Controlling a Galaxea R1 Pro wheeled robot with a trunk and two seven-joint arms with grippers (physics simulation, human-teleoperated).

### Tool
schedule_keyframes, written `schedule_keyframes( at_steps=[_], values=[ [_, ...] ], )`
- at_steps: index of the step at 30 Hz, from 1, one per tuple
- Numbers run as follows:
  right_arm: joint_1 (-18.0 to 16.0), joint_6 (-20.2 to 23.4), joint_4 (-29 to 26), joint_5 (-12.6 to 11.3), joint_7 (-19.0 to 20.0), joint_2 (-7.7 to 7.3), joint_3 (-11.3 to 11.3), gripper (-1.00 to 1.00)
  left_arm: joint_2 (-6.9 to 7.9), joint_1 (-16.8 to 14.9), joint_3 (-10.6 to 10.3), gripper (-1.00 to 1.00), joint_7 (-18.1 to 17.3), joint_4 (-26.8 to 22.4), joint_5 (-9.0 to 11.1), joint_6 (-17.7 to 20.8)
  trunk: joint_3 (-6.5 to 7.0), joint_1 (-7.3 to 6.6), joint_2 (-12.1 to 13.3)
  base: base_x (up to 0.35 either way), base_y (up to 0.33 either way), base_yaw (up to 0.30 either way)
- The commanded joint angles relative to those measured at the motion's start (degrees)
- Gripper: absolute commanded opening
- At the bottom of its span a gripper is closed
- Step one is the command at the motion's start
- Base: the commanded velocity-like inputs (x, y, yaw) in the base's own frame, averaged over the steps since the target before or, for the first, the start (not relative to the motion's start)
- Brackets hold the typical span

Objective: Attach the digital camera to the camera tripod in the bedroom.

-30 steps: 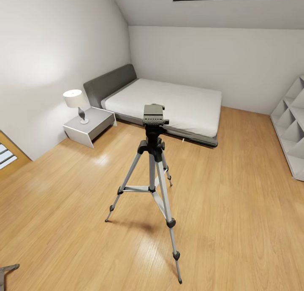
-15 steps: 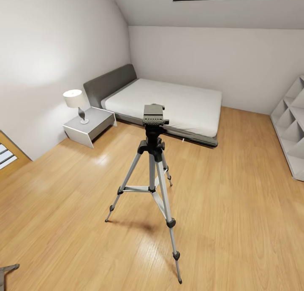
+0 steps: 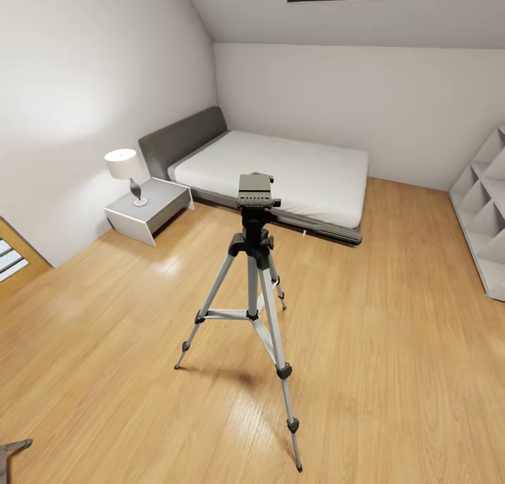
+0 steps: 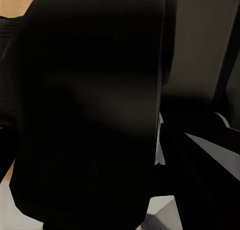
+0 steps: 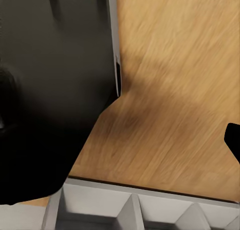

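The camera tripod (image 3: 254,273) stands on the wood floor in the middle of the bedroom, silver legs spread. Its grey-black head plate (image 3: 254,191) is bare on top. Behind it is the low grey bed (image 3: 280,172). In the left wrist view a matte-black rounded body, the digital camera (image 4: 90,90), sits right against the lens. My left gripper (image 4: 105,140) is shut on it, and its fingers are hidden by it. My right gripper (image 5: 131,140) hangs over the floor, away from the tripod. One dark fingertip (image 5: 233,139) stands far out at the edge, nothing between the fingers.
A white nightstand (image 3: 149,209) with a lamp (image 3: 126,172) stands left of the bed. A grey cubby shelf (image 3: 487,210) lines the right wall and its top (image 5: 150,207) lies below my right gripper. The black robot body (image 5: 50,90) is beside it. Open floor surrounds the tripod.
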Motion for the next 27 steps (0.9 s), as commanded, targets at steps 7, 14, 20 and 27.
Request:
schedule_keyframes(
  at_steps=[7, 14, 20, 27],
  values=[
    [-0.1, -0.3, 0.1, 0.2, 0.4, 0.02, -0.3, 1.00, 0.04, 0.0, -0.5, -1.00, -0.3, 0.0, 0.5, -0.2, -0.08, 0.03, -0.1, 0.000, 0.000, 0.000],
    [-0.1, -0.4, -0.1, 0.6, 0.4, -0.04, -0.3, 1.00, 0.06, 0.0, -0.5, -1.00, -0.3, 0.0, 0.5, -0.2, -0.08, 0.03, -0.1, 0.000, 0.000, 0.000],
    [-0.1, -0.5, -0.1, 0.6, 0.1, -0.01, -0.3, 1.00, 0.06, 0.0, -0.5, -1.00, -0.3, 0.0, 0.5, -0.2, -0.08, 0.03, -0.1, 0.000, 0.000, 0.000],
    [-0.1, -0.4, -0.2, 0.7, 0.2, -0.11, -0.3, 1.00, -0.02, 0.0, -0.5, -1.00, -0.3, 0.0, 0.4, -0.2, -0.08, 0.03, -0.1, 0.000, 0.000, 0.000]
  ],
)
